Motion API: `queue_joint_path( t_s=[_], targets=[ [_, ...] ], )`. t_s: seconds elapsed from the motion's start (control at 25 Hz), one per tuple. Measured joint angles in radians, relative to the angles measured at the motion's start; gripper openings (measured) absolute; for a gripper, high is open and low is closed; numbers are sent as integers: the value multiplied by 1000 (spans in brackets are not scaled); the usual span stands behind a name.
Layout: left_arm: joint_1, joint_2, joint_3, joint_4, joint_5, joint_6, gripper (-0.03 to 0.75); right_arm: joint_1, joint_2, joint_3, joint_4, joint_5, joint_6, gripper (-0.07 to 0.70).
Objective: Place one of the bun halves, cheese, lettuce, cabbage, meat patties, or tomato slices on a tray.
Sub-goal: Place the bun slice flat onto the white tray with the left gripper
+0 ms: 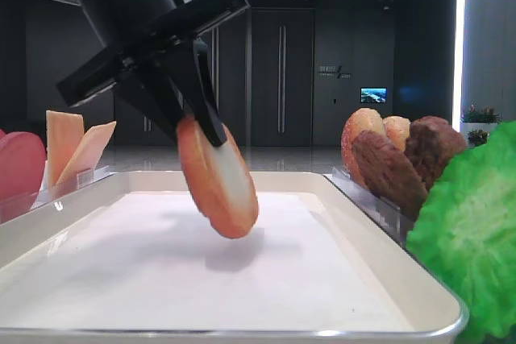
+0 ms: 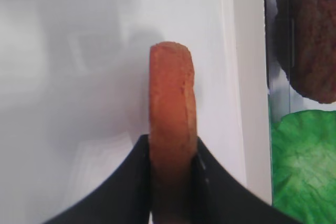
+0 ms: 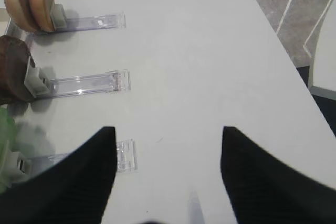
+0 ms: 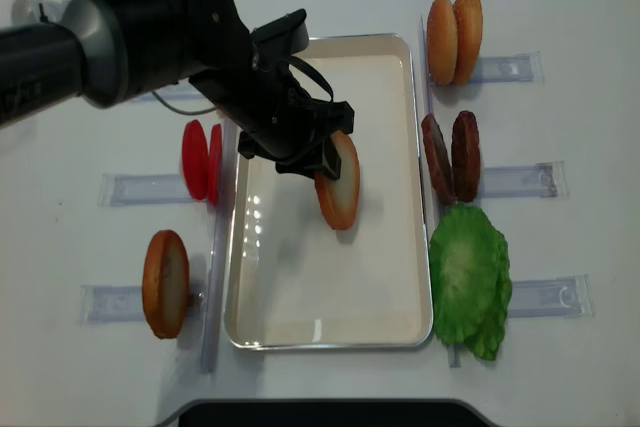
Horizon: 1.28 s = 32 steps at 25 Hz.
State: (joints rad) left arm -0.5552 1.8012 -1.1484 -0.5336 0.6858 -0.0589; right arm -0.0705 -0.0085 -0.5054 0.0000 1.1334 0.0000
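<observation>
My left gripper (image 4: 318,155) is shut on a bun half (image 4: 338,189), which it holds on edge and tilted. The bun hangs over the middle of the cream-white tray (image 4: 290,287), its lower edge just above the tray floor with a shadow under it. In the low exterior view the bun half (image 1: 224,183) shows its pale cut face under the black fingers (image 1: 205,110). The left wrist view shows the bun's crust rim (image 2: 172,98) pinched in the gripper (image 2: 172,153). My right gripper (image 3: 168,129) is open over bare table with nothing in it.
Right of the tray stand two bun halves (image 4: 455,37), two meat patties (image 4: 450,155) and lettuce (image 4: 470,277). On its left are tomato slices (image 4: 202,160) and another bun half (image 4: 165,282). Cheese slices (image 1: 68,147) stand at the far left. Clear holders (image 3: 89,82) lie on the table.
</observation>
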Motion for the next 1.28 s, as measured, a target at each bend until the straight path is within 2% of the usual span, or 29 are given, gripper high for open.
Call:
queue_joint_path(
  t_s=[0.52,0.8,1.28],
  targets=[
    [0,11,0,-12,-8,13,135,0,0,0,0,0,0,416],
    [0,11,0,-12,-39,14,135,0,0,0,0,0,0,416],
    [0,45,0,-32,-48,40,135,0,0,0,0,0,0,416]
  ],
)
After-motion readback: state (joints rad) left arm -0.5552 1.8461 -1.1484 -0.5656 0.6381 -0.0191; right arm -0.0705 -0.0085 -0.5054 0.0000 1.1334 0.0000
